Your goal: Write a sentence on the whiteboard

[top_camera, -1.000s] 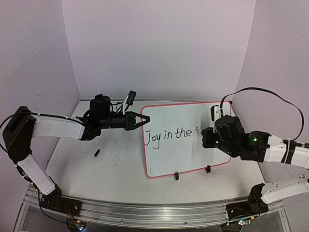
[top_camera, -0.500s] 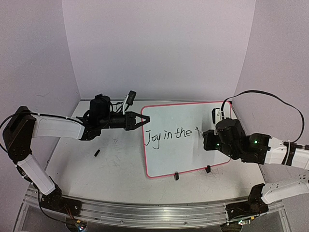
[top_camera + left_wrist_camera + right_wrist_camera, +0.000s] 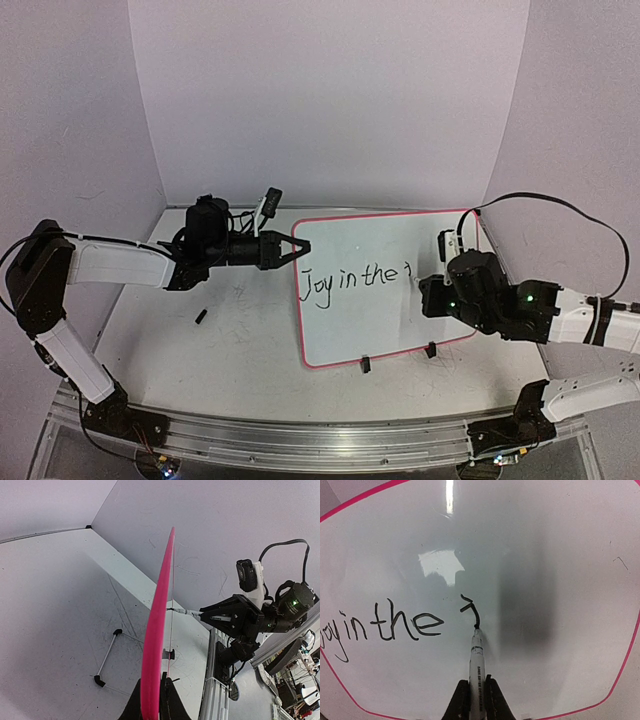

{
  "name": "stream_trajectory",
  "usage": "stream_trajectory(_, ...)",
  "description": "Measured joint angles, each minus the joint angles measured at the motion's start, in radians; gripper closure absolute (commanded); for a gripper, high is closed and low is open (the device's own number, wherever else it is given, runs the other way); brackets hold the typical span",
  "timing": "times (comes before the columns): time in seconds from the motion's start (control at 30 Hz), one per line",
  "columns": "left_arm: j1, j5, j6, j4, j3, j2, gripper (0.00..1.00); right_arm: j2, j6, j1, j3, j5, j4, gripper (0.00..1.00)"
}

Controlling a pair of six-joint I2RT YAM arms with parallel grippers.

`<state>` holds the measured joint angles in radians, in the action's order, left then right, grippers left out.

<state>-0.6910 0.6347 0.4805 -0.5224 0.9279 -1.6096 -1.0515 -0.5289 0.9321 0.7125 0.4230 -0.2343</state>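
the left gripper (image 3: 152,700) has its two fingers pinched narrow on the pink left edge of the whiteboard (image 3: 370,325), which that wrist view sees edge-on. the right gripper (image 3: 477,700) is clamped on one white marker (image 3: 476,662). its black tip touches the board at the foot of a small hooked stroke (image 3: 469,609), just right of the words "joy in the" (image 3: 350,279).

the single board stands upright on the grey, faintly scribbled table (image 3: 220,350), toward its right half, with two black feet (image 3: 366,365) on its bottom edge. one small black piece (image 3: 201,317) lies on the table left of the board, too small to name. three plain lilac walls (image 3: 330,100) close in the table.

from above, the right fingers and the marker are hidden under that arm's wrist. the right wrist view cuts off the start of the writing.
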Motion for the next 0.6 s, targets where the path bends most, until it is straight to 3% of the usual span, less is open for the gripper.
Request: stream_trajectory(0.6, 0.000, 0.000, 0.000, 0.000, -0.001, 0.000, 1.00, 0.002, 0.002, 0.000, -0.006, -0.084, 0.005, 1.00)
